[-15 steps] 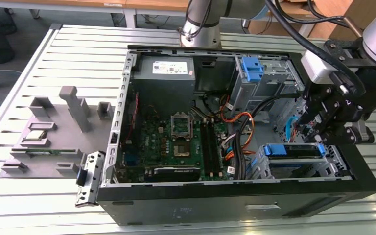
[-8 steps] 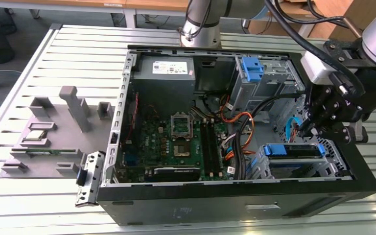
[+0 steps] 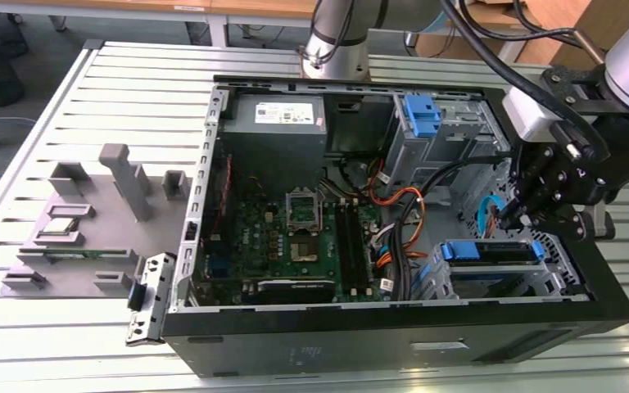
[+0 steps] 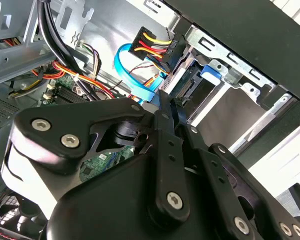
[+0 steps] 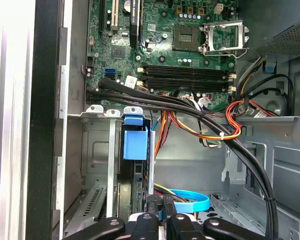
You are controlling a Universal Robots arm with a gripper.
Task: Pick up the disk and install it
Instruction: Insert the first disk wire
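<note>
One disk (image 3: 490, 252) sits in the drive cage (image 3: 517, 286) at approx 4 o'clock of the open PC case (image 3: 402, 348) in the exterior view, blue plastic rail uppermost and metal body sunk in the cage. The gripper (image 3: 517, 217) hangs at 12 o'clock from that rail, near it; contact can't be told. The exterior view also takes in the ribbed aluminium table (image 3: 128, 90), a grey moulded fixture (image 3: 85, 221) at 9 o'clock of the case and the grey PSU box (image 3: 276, 115) at 10 o'clock inside it. The first wrist view gives the disk (image 5: 135, 145) edge-on, beside stamped sheet-steel cage walls w/ punched holes, plus the green mobo (image 5: 154, 30) w/ its square CPU socket (image 5: 224, 35) and long black RAM slots (image 5: 184, 75). A thick black cable bundle (image 5: 189, 107) crosses in front. The second wrist view gives the matte black linkage w/ silver screw heads. The gripper (image 4: 162, 97) has its fingers drawn together to a narrow slit w/ nothing seen between them. A flat glossy blue SATA cable (image 4: 132, 75) loops just behind the tips, near a black plug (image 4: 152, 47) fed by yellow, red and black wires.
</note>
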